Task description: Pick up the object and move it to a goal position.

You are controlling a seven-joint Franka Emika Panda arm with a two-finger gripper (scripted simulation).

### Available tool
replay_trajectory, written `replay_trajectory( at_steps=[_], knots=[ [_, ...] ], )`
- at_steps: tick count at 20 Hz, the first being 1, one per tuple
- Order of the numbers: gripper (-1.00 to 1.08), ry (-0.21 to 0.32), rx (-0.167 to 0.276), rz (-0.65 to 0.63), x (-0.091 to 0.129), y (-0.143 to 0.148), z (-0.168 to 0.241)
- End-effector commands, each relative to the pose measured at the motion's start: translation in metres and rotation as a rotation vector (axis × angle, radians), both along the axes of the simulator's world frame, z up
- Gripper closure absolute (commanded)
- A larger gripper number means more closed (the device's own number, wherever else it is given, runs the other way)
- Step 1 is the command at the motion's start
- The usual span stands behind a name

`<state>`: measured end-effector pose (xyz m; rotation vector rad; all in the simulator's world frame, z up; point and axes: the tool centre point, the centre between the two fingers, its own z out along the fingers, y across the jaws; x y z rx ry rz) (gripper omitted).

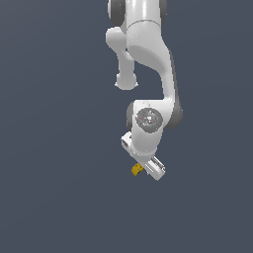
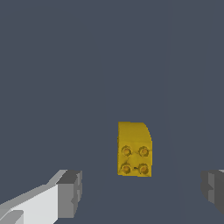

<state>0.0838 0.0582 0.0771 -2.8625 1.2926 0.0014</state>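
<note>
The object is a tiny yellow-orange blocky piece (image 1: pixel 137 170) with several small round studs on one face; it lies on the flat dark grey surface. In the exterior view it shows just at the exterior view's left of my white gripper (image 1: pixel 148 174), partly hidden by the hand. In the wrist view the piece (image 2: pixel 134 149) lies between and beyond my two grey fingertips (image 2: pixel 70 192), apart from both. My gripper (image 2: pixel 142 190) is open wide and holds nothing.
The white arm (image 1: pixel 148 59) hangs down from the top of the exterior view over the plain dark grey surface (image 1: pixel 59 148). No goal marker shows in either view.
</note>
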Motion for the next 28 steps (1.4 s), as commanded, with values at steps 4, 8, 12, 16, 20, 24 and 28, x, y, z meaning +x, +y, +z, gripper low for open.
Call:
replay_trajectory(
  at_steps=[4, 8, 12, 16, 20, 24, 28],
  knots=[
    [-0.92, 0.0, -0.001, -0.039, 0.003, 0.001, -0.005],
    [-0.92, 0.0, -0.001, -0.037, 0.003, 0.001, -0.005],
    [-0.92, 0.0, -0.001, -0.038, 0.002, 0.002, -0.015],
    [-0.92, 0.0, -0.001, -0.04, 0.002, 0.001, -0.037],
    [-0.92, 0.0, -0.001, -0.042, 0.002, 0.001, -0.053],
    [-0.92, 0.0, -0.001, -0.042, 0.003, 0.001, -0.055],
    [1.08, 0.0, -0.001, -0.042, 0.003, 0.001, -0.055]
  ],
)
